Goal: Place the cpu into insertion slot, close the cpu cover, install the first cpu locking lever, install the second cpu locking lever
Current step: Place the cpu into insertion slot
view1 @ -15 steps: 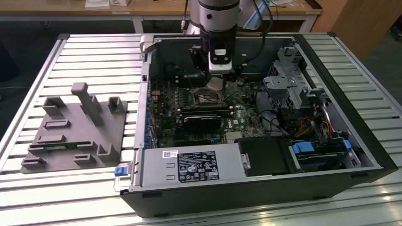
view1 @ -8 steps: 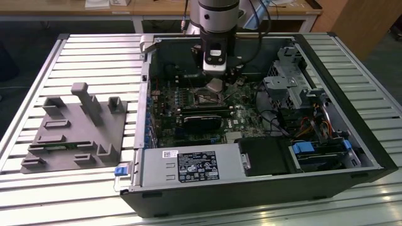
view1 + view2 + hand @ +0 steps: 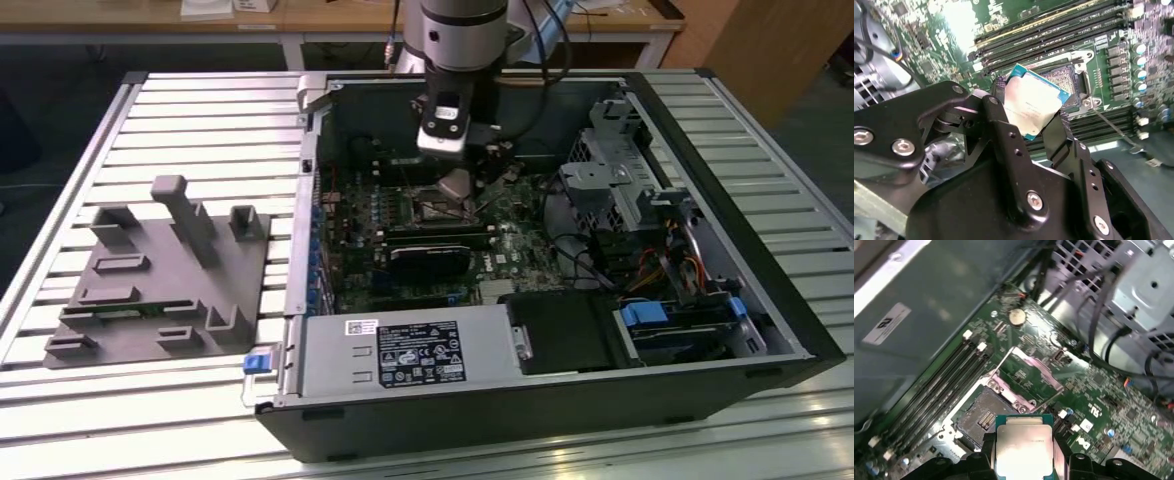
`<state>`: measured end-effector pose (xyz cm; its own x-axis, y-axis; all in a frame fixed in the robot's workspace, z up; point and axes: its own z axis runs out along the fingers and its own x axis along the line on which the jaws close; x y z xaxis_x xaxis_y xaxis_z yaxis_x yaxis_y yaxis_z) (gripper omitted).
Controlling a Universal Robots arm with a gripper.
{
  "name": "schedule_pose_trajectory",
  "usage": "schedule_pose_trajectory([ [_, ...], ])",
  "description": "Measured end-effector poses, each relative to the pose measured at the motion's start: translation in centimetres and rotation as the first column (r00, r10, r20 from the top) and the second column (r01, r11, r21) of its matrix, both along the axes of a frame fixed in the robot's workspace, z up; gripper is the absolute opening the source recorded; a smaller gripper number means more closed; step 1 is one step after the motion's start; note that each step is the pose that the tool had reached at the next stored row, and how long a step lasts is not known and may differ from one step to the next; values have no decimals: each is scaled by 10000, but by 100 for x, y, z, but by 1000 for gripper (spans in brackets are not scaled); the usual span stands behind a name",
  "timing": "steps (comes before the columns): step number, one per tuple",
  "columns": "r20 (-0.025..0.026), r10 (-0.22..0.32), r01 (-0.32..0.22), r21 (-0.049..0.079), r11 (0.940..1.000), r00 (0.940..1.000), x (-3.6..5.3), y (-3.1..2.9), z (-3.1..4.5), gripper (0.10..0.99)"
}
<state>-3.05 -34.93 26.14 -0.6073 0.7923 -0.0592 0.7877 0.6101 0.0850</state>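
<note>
Cpu (image 3: 1031, 107) in jaws; case (image 3: 534, 415) on slatted table (image 3: 200, 110)

The cpu (image 3: 1031, 107), a flat square chip with a dull silver top and green rim, is pinched at two opposite edges in the hand (image 3: 1024, 442) and hangs tilted just above the insertion slot (image 3: 985, 416). The slot's dark square centre lies bare. The thin silvery cpu cover (image 3: 1040, 369) stands swung open beside it.

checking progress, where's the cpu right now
In the second wrist view the cpu is gripped in the tool, held close to the open insertion slot, not seated, with the long memory slots alongside.
</note>
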Motion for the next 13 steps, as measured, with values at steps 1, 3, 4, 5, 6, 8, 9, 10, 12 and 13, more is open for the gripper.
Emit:
schedule_pose_trajectory([
  [1,0,-181,181,0,9998,9998,0,0,-3,541],
  [3,0,-540,540,0,9985,9985,0,0,-10,541],
  [4,0,-720,720,0,9974,9974,0,0,-13,541],
  [5,0,-914,914,0,9958,9958,0,0,-16,541],
  [6,0,-1095,1095,0,9940,9940,0,0,-19,541],
  [8,0,-1451,1451,0,9894,9894,0,0,-26,541],
  [9,0,-1629,1629,1,9866,9866,0,0,-29,541],
  [10,0,-1805,1805,0,9836,9836,0,0,-32,541],
  [12,0,-2165,2165,0,9763,9763,0,0,-39,541],
  [13,0,-2332,2332,0,9724,9724,0,0,-43,541],
])
